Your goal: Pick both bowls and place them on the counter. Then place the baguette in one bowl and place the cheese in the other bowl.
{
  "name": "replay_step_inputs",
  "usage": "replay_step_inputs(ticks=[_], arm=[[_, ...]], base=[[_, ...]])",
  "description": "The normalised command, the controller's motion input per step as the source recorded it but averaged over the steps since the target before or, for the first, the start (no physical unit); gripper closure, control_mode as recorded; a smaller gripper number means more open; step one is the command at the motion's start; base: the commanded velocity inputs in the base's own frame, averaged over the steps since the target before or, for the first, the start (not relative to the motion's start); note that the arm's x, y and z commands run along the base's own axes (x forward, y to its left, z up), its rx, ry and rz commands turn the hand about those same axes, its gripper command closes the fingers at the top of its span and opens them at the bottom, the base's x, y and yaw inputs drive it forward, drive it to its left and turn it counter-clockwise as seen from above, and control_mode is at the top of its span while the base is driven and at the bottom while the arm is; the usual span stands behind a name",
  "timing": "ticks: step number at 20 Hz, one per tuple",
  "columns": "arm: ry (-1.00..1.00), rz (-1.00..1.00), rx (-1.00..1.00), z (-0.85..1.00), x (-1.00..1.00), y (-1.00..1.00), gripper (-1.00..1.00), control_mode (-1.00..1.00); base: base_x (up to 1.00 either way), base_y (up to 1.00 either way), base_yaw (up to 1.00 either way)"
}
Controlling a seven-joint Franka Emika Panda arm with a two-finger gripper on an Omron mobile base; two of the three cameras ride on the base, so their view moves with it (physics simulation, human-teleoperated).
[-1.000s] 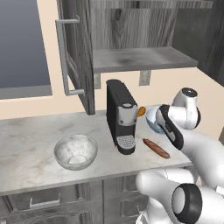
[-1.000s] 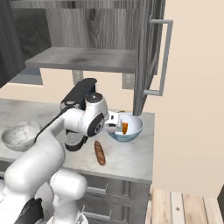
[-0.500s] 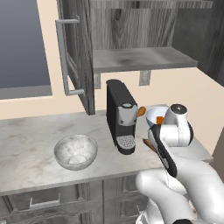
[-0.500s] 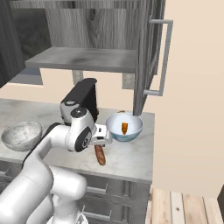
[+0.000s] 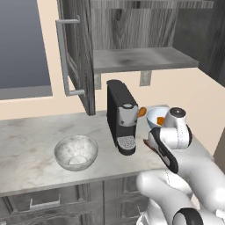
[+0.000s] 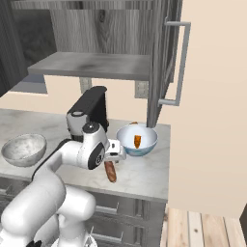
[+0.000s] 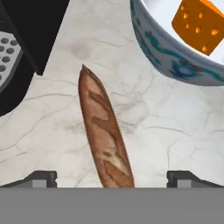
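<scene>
- Left base view: the grey marbled bowl sits on the counter, left of the black coffee machine. The white bowl with blue pattern stands to the machine's right, partly hidden by the arm, with an orange bit of the cheese showing inside it. A small orange-brown lump lies just behind the machine. Only a sliver of the baguette shows beside the wrist.
- Right base view: the baguette lies flat on the counter, between the coffee machine and the patterned bowl, which holds the cheese. The marbled bowl stands well apart at the far left. The gripper hangs just above the baguette.
- Hand view: the gripper has its jaws spread wide with nothing held; the two fingertips stand on either side of the baguette, clear of it. The patterned bowl with the cheese is at the upper right, and the machine's base at the upper left.
</scene>
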Motion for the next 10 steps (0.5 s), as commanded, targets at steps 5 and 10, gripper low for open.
replay_step_inputs(ticks=[5,10], arm=[[0.03,0.00,0.00,-0.20,-0.30,0.06,-1.00,-1.00],[0.05,0.00,0.00,-0.33,-0.13,0.18,-1.00,-1.00]], base=[[0.00,0.00,0.00],[0.00,0.00,0.00]])
